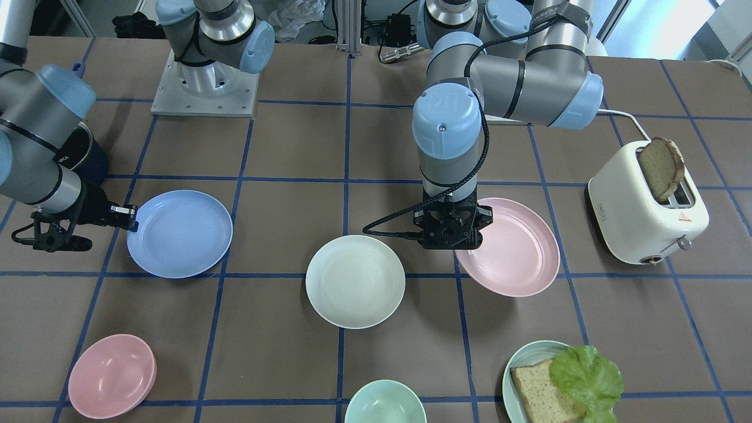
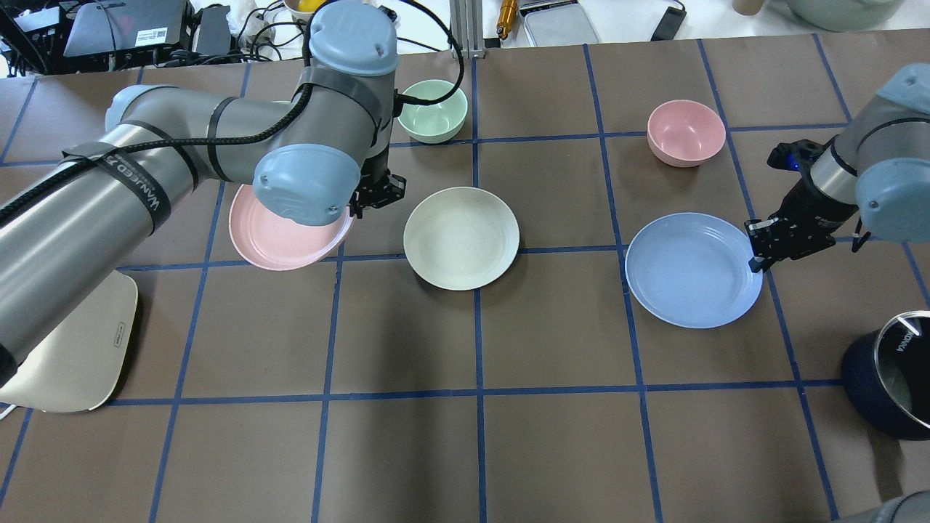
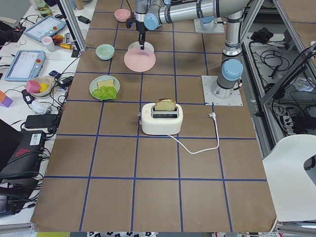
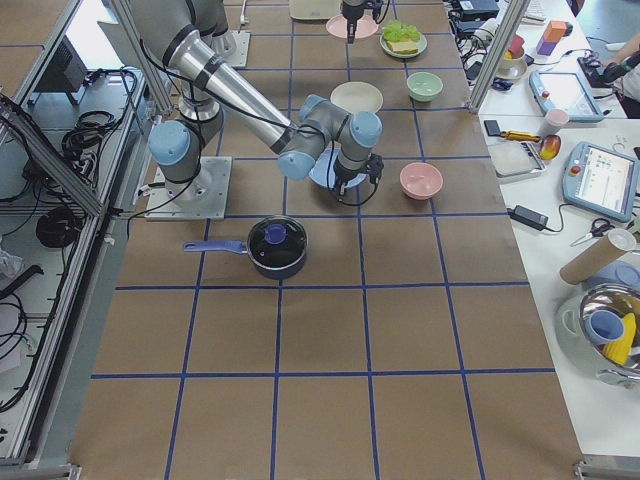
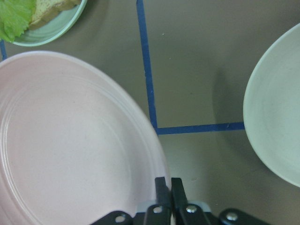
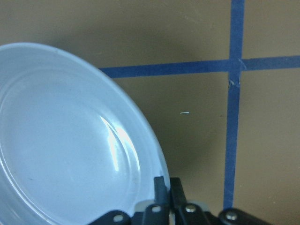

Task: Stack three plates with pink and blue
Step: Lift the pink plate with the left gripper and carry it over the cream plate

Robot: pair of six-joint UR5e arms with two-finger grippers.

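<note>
My left gripper (image 1: 457, 239) is shut on the rim of the pale pink plate (image 1: 517, 249), which looks tilted and slightly raised. The left wrist view shows the fingers (image 5: 162, 187) pinching the pink plate's (image 5: 70, 150) edge. My right gripper (image 2: 755, 254) is shut on the rim of the periwinkle blue plate (image 2: 690, 269). The right wrist view shows the fingers (image 6: 160, 185) clamped on the blue plate's (image 6: 61, 145) edge. The cream-white plate (image 2: 461, 237) lies flat on the table between the other two, untouched.
A pink bowl (image 2: 686, 132) and a mint bowl (image 2: 432, 110) sit on the far side of the table. A teal plate with bread and lettuce (image 1: 531, 376) and a cream toaster (image 1: 646, 211) stand near the pink plate. A dark pot (image 2: 897, 374) sits behind my right arm.
</note>
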